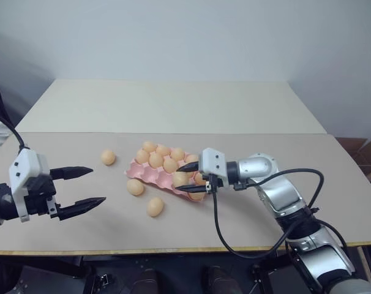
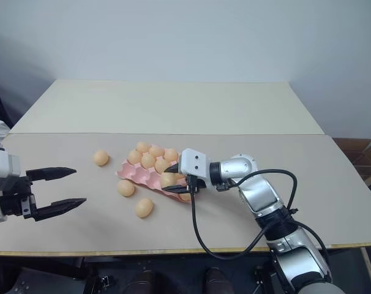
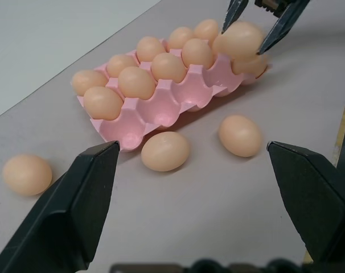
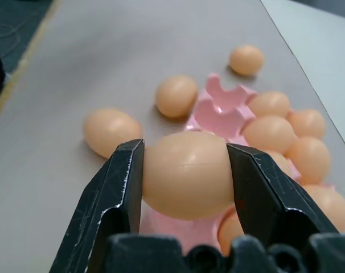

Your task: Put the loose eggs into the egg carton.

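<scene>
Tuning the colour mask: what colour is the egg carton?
Pink, the egg carton; clearest in the left wrist view.

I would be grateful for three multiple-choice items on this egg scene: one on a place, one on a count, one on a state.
1. Where does the held egg hang?
A. over the egg carton
B. over the floor
C. beside the far wall

2. How many loose eggs lie on the table?
A. one
B. three
C. six

3. How do the grippers stand?
A. both open
B. left gripper shut, right open
C. left open, right gripper shut on an egg

Answers:
1. A, pink cups show right below it in the right wrist view.
2. B, three eggs rest outside the carton.
3. C, the left fingers stand apart and empty; the right ones clamp the egg.
</scene>
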Controlling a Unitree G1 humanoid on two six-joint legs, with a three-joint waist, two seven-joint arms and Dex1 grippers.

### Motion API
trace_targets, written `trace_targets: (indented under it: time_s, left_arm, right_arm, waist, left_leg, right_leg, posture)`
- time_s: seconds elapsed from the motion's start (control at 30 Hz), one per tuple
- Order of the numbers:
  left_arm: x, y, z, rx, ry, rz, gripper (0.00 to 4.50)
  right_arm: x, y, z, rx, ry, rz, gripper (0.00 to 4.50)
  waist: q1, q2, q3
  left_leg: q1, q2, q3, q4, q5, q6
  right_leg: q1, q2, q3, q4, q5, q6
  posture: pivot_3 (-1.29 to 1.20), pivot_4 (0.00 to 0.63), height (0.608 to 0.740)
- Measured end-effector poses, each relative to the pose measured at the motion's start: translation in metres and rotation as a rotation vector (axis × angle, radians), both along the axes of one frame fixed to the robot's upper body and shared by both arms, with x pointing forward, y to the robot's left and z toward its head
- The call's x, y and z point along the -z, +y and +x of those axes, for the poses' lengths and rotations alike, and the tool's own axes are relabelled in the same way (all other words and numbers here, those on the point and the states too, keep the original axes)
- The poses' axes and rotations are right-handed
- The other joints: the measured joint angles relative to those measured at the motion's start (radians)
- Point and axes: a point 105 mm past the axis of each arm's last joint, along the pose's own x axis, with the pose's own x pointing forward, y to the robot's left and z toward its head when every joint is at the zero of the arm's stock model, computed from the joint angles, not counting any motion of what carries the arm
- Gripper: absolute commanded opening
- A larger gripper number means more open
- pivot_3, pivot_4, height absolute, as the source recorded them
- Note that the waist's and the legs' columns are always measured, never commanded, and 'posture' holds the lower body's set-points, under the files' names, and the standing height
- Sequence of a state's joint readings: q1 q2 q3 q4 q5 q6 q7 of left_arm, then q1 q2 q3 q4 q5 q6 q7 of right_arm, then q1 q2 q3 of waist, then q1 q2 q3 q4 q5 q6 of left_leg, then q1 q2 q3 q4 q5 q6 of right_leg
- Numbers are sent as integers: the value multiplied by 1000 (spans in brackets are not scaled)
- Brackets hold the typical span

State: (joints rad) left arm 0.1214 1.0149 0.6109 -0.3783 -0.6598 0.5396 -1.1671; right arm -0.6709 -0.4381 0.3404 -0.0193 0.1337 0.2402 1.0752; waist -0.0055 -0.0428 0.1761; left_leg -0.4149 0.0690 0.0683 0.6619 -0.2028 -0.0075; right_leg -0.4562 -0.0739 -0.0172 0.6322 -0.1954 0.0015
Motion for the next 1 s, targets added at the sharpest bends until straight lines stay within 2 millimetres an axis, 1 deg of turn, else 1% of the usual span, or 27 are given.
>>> trace_targets:
  time_s: [0.03, 0.17, 0.3, 0.4, 0.6, 0.77, 0.83, 0.87, 0.93, 1.0]
  left_arm:
    - [0, 0, 0, 0, -1, 1, 4500]
    - [0, 0, 0, -1, -6, 8, 4500]
    - [0, 0, 0, -2, -7, 10, 4500]
    - [0, 0, 1, -1, -7, 11, 4500]
    - [0, 3, 4, -9, -6, -1, 4500]
    - [3, 11, 7, -29, 12, -7, 4500]
    - [3, 12, 7, -28, 13, -8, 4500]
    - [3, 13, 6, -18, 9, -6, 4500]
    - [5, 18, 3, -25, 21, -12, 4500]
    - [6, 23, 1, -34, 30, -18, 4500]
  right_arm:
    - [1, 1, 2, 12, -3, 2, 3068]
    - [4, 7, 5, 43, -25, -8, 4424]
    - [3, 6, 5, 45, -26, -3, 4467]
    - [-4, -1, 8, 67, -25, 23, 4467]
    - [-22, -47, 2, 112, 1, 79, 4467]
    - [-25, -97, -20, 140, 79, 49, 4467]
    - [-26, -107, -29, 138, 97, 34, 4467]
    - [-26, -115, -37, 127, 113, 18, 4467]
    - [-24, -129, -47, 129, 143, -6, 4467]
    - [-24, -138, -53, 137, 155, -18, 4467]
  waist:
    - [-1, 0, 0]
    - [-7, 0, 0]
    - [-8, 0, 0]
    - [-8, 0, 0]
    - [-1, 0, 0]
    - [6, 0, 0]
    - [2, 0, 0]
    - [3, 0, 0]
    - [2, 0, 0]
    - [1, 0, 0]
  left_leg:
    - [0, 0, 0, 0, 0, 0]
    - [0, 0, 0, 0, 0, 0]
    - [0, 0, 0, 0, 0, 0]
    - [0, 0, 0, 0, 0, 0]
    - [0, 0, 1, 0, 0, 0]
    - [0, 0, 1, -1, 0, 0]
    - [1, 0, 2, -1, 0, 0]
    - [1, 0, 2, -1, 0, 0]
    - [1, 0, 2, -1, 0, 0]
    - [1, 0, 2, -1, 0, 0]
  right_leg:
    - [0, 0, 0, 0, 0, 0]
    - [0, 0, 0, 0, 1, 1]
    - [0, 0, 1, 0, 1, 1]
    - [0, 0, 1, 0, 1, 1]
    - [0, -1, 1, -1, 1, 1]
    - [0, -1, 1, -1, 0, 1]
    - [0, 0, 2, -1, 0, 1]
    - [0, 0, 2, -1, 0, 1]
    - [0, 0, 2, -1, 0, 0]
    - [0, -1, 2, -1, 0, 0]
  posture:
    - [0, 150, 740]
    - [0, 150, 740]
    - [0, 150, 740]
    - [0, 150, 740]
    - [0, 150, 740]
    - [0, 150, 740]
    - [0, 150, 740]
    - [0, 150, 740]
    - [0, 150, 740]
    - [0, 150, 740]
